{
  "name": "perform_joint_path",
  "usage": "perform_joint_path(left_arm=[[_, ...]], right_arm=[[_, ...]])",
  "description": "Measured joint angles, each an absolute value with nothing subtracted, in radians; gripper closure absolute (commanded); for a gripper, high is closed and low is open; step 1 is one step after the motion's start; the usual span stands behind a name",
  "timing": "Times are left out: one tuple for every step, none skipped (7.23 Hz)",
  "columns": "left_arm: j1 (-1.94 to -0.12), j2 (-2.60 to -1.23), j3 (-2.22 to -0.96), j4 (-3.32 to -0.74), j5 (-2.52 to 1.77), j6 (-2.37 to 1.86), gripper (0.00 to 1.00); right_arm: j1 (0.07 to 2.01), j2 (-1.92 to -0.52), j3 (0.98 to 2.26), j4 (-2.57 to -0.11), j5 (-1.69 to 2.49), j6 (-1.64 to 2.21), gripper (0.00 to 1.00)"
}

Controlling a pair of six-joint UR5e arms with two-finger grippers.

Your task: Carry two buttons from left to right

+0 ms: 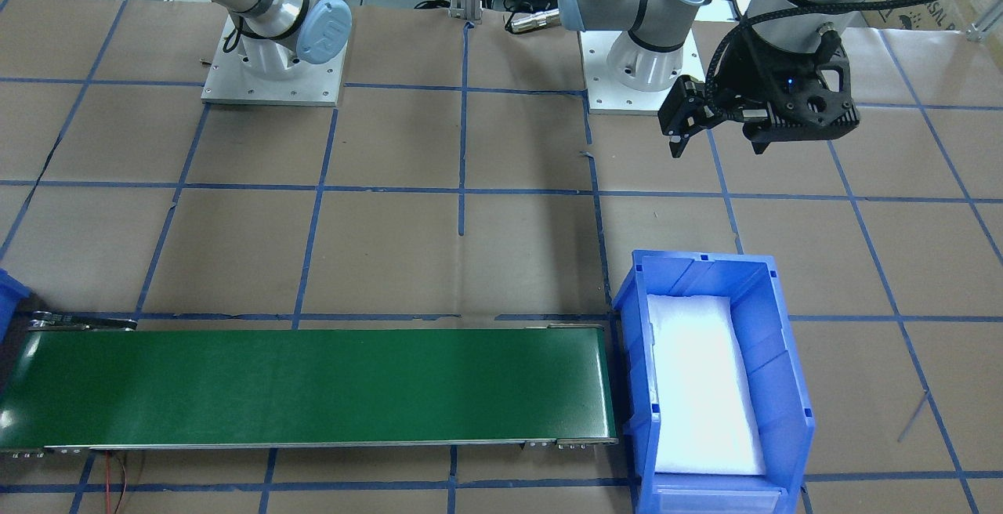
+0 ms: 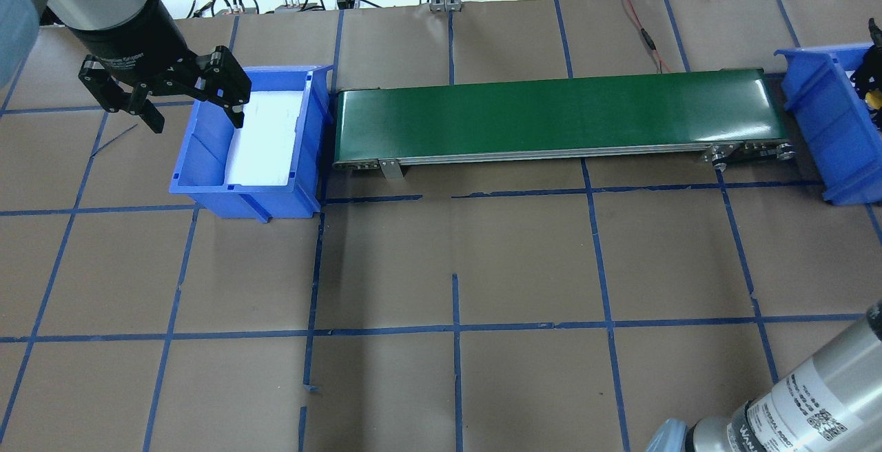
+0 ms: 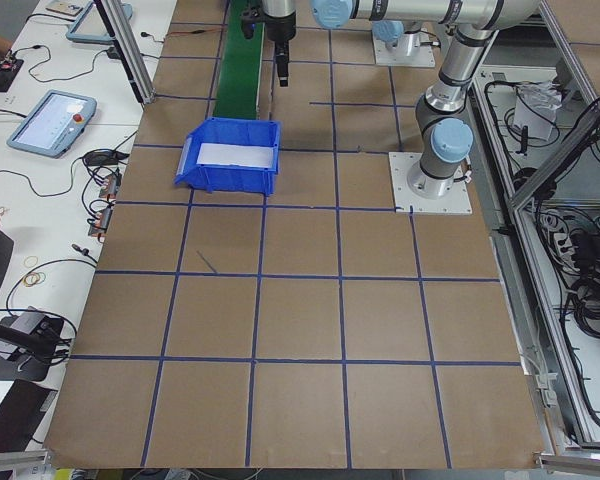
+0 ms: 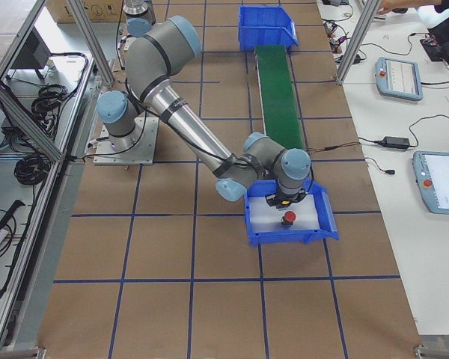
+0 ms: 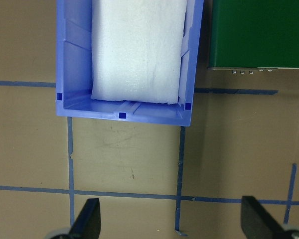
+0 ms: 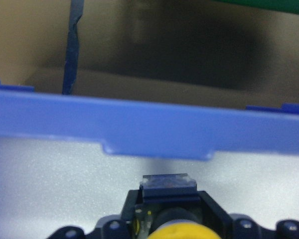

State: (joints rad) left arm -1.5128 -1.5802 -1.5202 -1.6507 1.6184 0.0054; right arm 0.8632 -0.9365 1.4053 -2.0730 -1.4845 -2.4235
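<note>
My right gripper (image 2: 869,90) reaches down into the blue bin (image 2: 820,114) at the right end of the belt. It is shut on the yellow button (image 6: 184,231), whose yellow cap and dark base fill the bottom of the right wrist view, just above the white foam. A yellow speck of it shows in the overhead view (image 2: 874,99). The red button (image 4: 288,218) lies on the foam in this same bin (image 4: 314,224), just in front of the gripper (image 4: 283,200). My left gripper (image 2: 196,121) is open and empty, hanging over the table just outside the left blue bin (image 2: 207,183).
A green conveyor belt (image 2: 551,111) runs between the two bins. The left bin (image 5: 72,59) holds only a white foam pad (image 5: 137,50). Brown paper with blue tape lines covers the table. Cables lie along the far edge.
</note>
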Motion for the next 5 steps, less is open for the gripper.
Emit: perform_joint_path(left_arm=[[-1.506, -1.58, -1.523, -1.651, 1.62, 0.006, 0.0], [-1.5, -1.579, -1.529, -1.651, 1.623, 0.007, 0.0], [-1.497, -1.572, -1.533, -1.651, 1.634, 0.008, 0.0], [-1.497, -1.565, -1.538, -1.653, 1.645, 0.009, 0.0], [-1.499, -1.562, -1.543, -1.657, 1.649, 0.009, 0.0]], right_arm=[[0.861, -0.937, 1.406, -2.07, -1.488, -2.423, 0.0], [0.86, -0.943, 1.405, -2.066, -1.492, -2.42, 0.0], [0.859, -0.967, 1.402, -2.046, -1.501, -2.416, 0.0], [0.859, -1.016, 1.398, -1.987, -1.519, -2.41, 0.0], [0.859, -1.087, 1.396, -1.9, -1.538, -2.396, 0.0]])
